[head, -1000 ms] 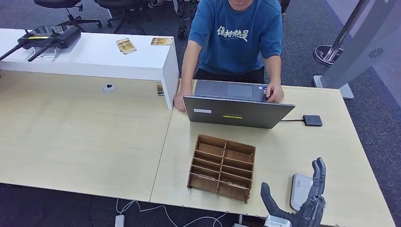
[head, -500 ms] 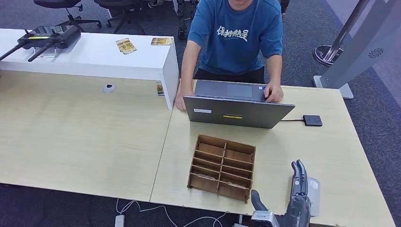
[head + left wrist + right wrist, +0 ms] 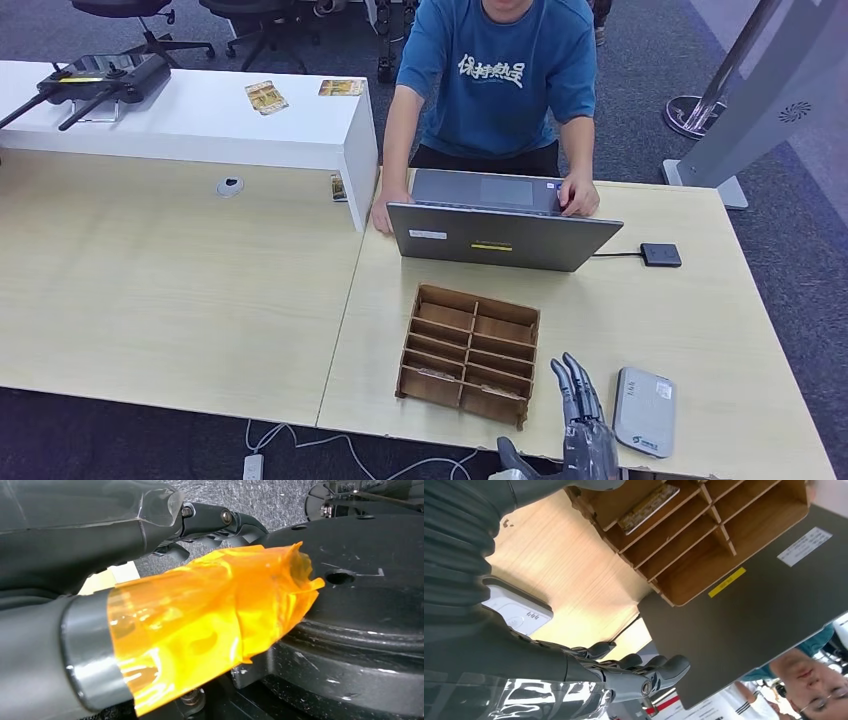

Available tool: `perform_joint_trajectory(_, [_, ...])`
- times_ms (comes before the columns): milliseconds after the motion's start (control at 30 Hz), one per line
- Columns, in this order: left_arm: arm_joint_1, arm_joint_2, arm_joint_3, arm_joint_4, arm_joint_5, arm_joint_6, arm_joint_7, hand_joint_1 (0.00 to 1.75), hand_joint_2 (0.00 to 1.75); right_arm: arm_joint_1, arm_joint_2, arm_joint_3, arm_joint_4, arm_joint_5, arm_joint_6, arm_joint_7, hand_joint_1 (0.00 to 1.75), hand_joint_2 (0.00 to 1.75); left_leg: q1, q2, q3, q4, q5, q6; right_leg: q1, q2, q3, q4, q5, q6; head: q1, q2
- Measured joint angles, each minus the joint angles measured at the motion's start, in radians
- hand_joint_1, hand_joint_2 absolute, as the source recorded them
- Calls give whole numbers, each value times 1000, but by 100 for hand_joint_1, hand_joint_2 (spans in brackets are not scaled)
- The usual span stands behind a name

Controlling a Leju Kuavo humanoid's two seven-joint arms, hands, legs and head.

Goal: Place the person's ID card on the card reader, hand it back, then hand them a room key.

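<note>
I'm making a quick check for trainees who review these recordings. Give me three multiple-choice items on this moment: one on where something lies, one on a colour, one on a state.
1. Where does the card reader lie?
A. on the laptop
B. on the table by the robot's right hand
C. inside the wooden organizer

2. What colour is the person's shirt?
A. red
B. white
C. blue

3. How is the right hand?
A. open, holding nothing
B. gripping a card
C. pressing on the laptop

Key: 1 B, the grey reader sits on the near right part of the table, beside the hand and right of the wooden organizer. 2 C, the shirt is blue with white print. 3 A, the fingers are stretched out and bare, between organizer and reader.
</note>
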Motion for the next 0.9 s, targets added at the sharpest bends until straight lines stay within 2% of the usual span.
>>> perform_joint_trajectory(267, [-1,4,-16,0,3,-1,0,0,0,-38,0,33,26,62,-15,-3,0,175,0,0,0,0,0,0,0,0,0,0,0,0,0,0])
perform_joint_trajectory(500, [-2,8,-32,0,1,-2,0,0,0,-73,62,43,65,81,-62,-39,0,175,0,0,1,0,0,0,0,1,0,0,0,0,0,0])
perform_joint_trajectory(900, [-4,16,-48,0,-4,-8,5,0,0,-133,133,42,167,99,-64,-63,0,175,0,0,1,0,0,0,0,1,0,0,0,0,0,0])
